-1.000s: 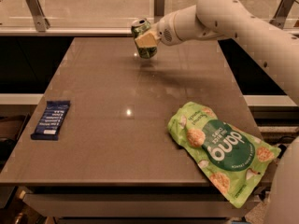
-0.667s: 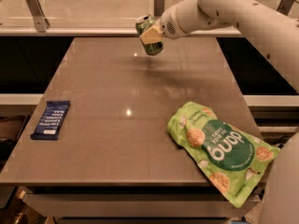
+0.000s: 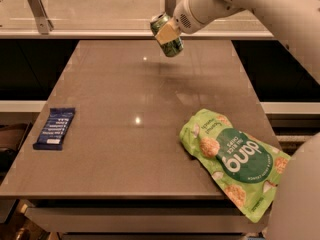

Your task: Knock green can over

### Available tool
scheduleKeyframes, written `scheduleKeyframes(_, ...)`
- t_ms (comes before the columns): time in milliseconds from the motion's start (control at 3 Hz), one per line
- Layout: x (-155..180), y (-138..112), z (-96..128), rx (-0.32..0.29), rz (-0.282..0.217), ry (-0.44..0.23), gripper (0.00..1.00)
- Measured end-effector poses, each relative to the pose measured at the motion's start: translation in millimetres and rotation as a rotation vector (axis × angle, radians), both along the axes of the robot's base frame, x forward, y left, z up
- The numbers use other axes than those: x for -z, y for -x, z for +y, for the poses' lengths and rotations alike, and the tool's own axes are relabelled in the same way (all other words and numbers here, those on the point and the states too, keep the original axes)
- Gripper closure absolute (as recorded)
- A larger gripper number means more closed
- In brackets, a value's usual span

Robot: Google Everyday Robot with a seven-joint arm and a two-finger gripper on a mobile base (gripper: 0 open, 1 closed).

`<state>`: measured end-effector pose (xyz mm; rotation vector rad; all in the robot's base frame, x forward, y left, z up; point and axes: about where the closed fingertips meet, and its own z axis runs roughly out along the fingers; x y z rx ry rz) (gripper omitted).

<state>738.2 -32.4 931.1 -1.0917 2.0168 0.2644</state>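
The green can (image 3: 172, 46) is small, with pale print and a silver top rim. It hangs tilted in the air above the far middle of the brown table (image 3: 120, 79), its top leaning up and to the left. My gripper (image 3: 166, 32) reaches in from the upper right on the white arm (image 3: 235, 1) and is shut on the green can around its middle. A tan finger pad (image 3: 167, 32) covers part of the can's side. The can does not touch the table.
A large flat green "dang" snack bag (image 3: 232, 159) lies at the table's near right, overhanging the front edge. A dark blue snack bar (image 3: 55, 128) lies near the left edge. A metal rail with upright posts (image 3: 40, 9) runs behind the table's far edge.
The can has been raised a little higher above the far part of the table and tilted more. The gripper and arm rose with it, shifting slightly right.
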Motion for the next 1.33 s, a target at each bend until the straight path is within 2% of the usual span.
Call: scheduleKeyframes(1333,1.8,20.5,-19.9,0.084,0.065,0.329,1.0)
